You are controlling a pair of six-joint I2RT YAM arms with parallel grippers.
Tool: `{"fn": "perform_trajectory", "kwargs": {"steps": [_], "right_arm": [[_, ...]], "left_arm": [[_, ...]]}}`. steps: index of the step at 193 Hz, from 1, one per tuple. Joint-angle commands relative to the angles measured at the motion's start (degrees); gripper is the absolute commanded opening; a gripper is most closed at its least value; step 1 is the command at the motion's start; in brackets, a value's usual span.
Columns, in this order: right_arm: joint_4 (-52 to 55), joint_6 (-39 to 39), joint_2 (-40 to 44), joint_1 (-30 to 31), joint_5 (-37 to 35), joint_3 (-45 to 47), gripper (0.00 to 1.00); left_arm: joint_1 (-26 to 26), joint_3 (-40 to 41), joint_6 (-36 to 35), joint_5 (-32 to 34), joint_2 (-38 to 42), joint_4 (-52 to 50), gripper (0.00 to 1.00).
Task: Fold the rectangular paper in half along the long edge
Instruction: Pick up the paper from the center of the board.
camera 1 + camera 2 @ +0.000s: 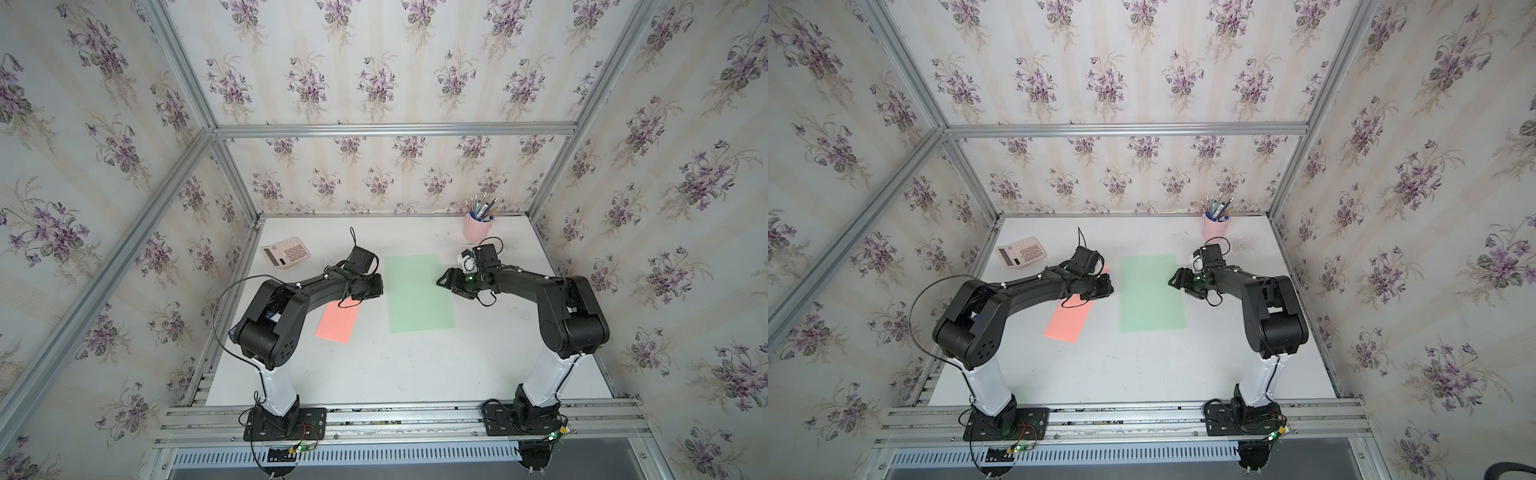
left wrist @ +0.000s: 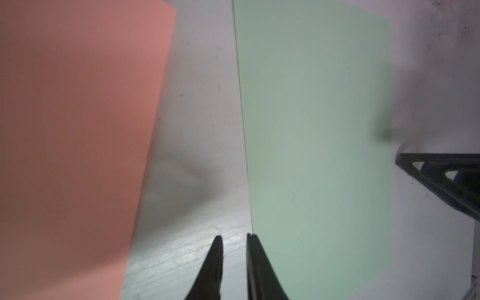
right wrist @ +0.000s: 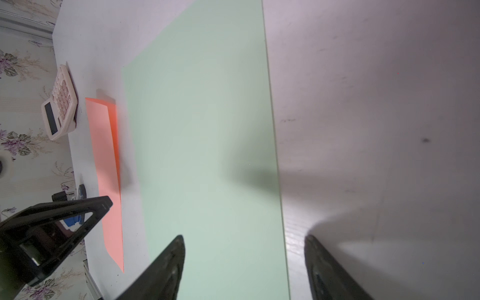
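We see the left gripper [image 2: 235, 237], jaws barely apart, beside the light-green rectangular paper sheet [image 1: 417, 293]. The right gripper [image 3: 244, 237] faces its opposite long edge, jaws wide.

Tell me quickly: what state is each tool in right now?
Left tool: open only narrowly, tips beside one edge of the green paper, holding nothing.
Right tool: wide open, astride the paper's opposite edge, holding nothing.
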State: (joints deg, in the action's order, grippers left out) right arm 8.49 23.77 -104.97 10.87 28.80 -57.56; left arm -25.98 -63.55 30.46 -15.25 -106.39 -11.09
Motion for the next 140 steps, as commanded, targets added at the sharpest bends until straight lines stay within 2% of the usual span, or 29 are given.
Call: {"fn": "perform_trajectory", "kwargs": {"steps": [1, 30, 140], "right_arm": [[2.4, -1.05, -0.8, 0.28, -1.56, -0.44, 0.73], [2.6, -1.49, -1.64, 0.97, -1.97, -0.88, 0.8], [2.41, -1.63, -3.66, 2.91, -1.83, -1.14, 0.8]], "left_arm": [[-0.29, 0.19, 2.79, -1.65, -1.21, 3.7, 0.21], [-0.29, 0.26, 3.0, -0.76, -2.09, 4.78, 0.21], [-0.57, 1.23, 4.32, -1.76, -5.47, 6.65, 0.19]]}}
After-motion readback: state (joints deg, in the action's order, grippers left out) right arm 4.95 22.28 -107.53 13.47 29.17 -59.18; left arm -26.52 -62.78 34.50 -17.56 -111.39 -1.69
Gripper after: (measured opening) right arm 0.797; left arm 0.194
